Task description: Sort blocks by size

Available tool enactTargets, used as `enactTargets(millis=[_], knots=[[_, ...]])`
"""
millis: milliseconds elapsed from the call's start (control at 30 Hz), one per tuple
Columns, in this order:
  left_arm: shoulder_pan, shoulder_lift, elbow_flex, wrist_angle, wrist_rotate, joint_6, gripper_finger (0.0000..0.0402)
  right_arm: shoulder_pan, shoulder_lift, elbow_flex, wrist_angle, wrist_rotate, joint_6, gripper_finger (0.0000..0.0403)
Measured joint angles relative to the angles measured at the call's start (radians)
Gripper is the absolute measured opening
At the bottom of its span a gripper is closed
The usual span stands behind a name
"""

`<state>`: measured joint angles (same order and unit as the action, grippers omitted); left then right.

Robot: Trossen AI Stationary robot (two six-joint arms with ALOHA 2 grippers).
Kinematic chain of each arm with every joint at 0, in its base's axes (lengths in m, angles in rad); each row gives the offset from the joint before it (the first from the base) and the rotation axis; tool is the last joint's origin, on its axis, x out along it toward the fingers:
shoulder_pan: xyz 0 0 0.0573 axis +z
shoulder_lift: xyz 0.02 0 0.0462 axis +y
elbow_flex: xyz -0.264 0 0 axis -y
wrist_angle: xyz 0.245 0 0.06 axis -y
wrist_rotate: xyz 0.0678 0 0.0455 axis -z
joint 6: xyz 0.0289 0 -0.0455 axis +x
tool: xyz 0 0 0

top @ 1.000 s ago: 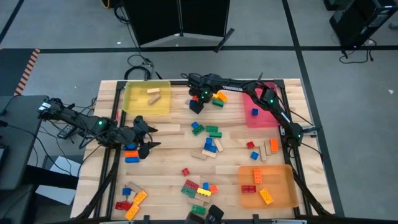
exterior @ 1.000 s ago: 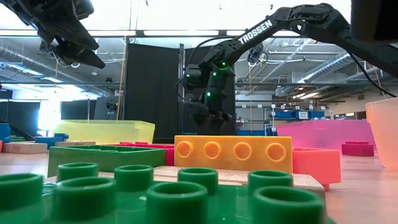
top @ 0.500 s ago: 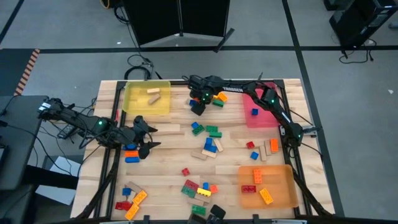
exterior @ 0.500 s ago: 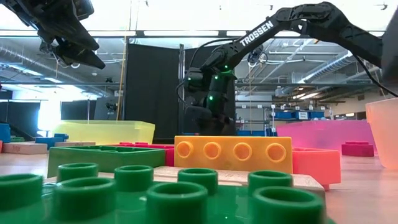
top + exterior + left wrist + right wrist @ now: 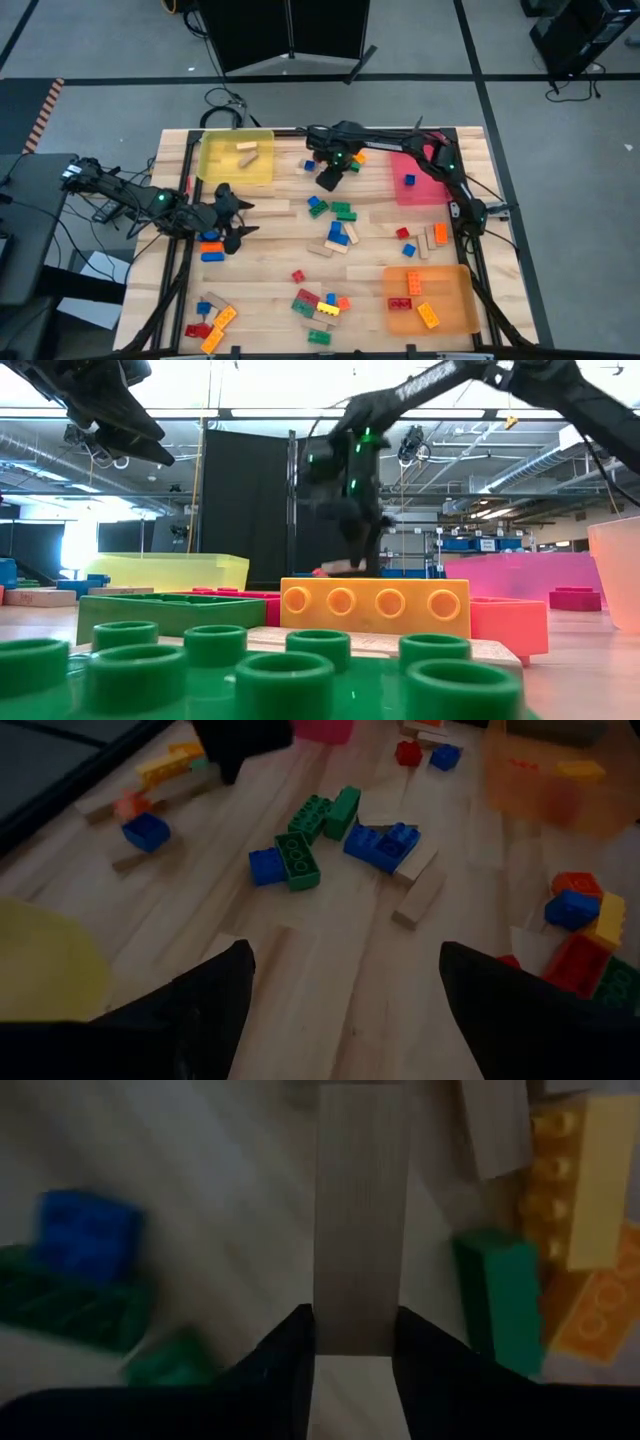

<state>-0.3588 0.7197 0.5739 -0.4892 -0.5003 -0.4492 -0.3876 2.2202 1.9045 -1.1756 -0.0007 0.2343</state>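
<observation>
We are at a pick: the right gripper (image 5: 327, 178) sits in the upper middle of the high view, over the small cluster of bricks at the far edge of the table (image 5: 280, 250), and in its wrist view its two fingers (image 5: 290, 1345) are clamped on the end of a long tan wooden block (image 5: 361, 1220), with a green brick (image 5: 500, 1295) and a yellow brick (image 5: 575, 1175) lying beside it. We judge the grasp to be just made, so the next move calls for lifting the plank clear of its neighbours without dragging them, then carrying it to whichever tray takes that size. The left gripper (image 5: 228, 218) waits at the left of the high view above the table, its fingers (image 5: 190, 1010) spread wide apart and holding nothing. The yellow tray (image 5: 212, 170) at upper left holds two tan wooden pieces (image 5: 247, 152), which makes it the likely home for this one. The pink tray (image 5: 418, 192) at upper right holds a small blue brick (image 5: 409, 180), and the orange tray (image 5: 460, 300) at lower right holds a red brick (image 5: 402, 303) and two orange bricks (image 5: 428, 316). Most of the blocks (image 5: 335, 235) lie loose across the middle and lower left of the table, so we judge the sorting to be far from finished.
</observation>
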Motion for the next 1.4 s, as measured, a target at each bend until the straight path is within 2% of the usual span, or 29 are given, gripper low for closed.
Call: enactTargets(millis=[200, 300, 400, 533, 667, 800, 900, 1067, 1233, 1400], knots=[[0.0, 0.0, 0.0, 0.018, -0.006, 0.027, 0.0324, 0.101, -0.114, 0.001, -0.055, 0.003, 0.106, 0.0118], [0.0, 0.0, 0.0, 0.069, -0.062, 0.022, 0.0324, 0.171, -0.172, 0.001, -0.055, 0.057, 0.169, 0.0118], [0.0, 0.0, 0.0, 0.157, -0.172, 0.021, 0.0324, 0.251, -0.226, 0.001, -0.056, 0.166, 0.236, 0.0118], [0.0, 0.0, 0.0, 0.302, -0.327, 0.024, 0.0323, 0.366, -0.28, 0.002, -0.04, 0.366, 0.331, 0.0118], [0.0, 0.007, 0.0, 0.443, -0.437, 0.094, 0.0323, 0.466, -0.293, 0.002, 0.036, 0.556, 0.418, 0.0118], [0.007, 0.049, 0.0, 0.593, -0.53, 0.212, 0.0323, 0.523, -0.282, 0.003, 0.151, 0.686, 0.425, 0.0118], [0.024, 0.094, 0.001, 0.685, -0.578, 0.236, 0.0323, 0.54, -0.273, 0.003, 0.214, 0.738, 0.42, 0.0118], [0.047, 0.171, 0.001, 0.779, -0.564, 0.226, 0.0323, 0.541, -0.272, 0.003, 0.23, 0.767, 0.406, 0.0118], [0.1, 0.237, 0.001, 0.901, -0.494, 0.082, 0.0323, 0.53, -0.274, 0.003, 0.211, 0.768, 0.34, 0.0118], [0.184, 0.257, 0.001, 0.897, -0.423, -0.073, 0.0323, 0.519, -0.28, 0.003, 0.178, 0.768, 0.282, 0.0118]])
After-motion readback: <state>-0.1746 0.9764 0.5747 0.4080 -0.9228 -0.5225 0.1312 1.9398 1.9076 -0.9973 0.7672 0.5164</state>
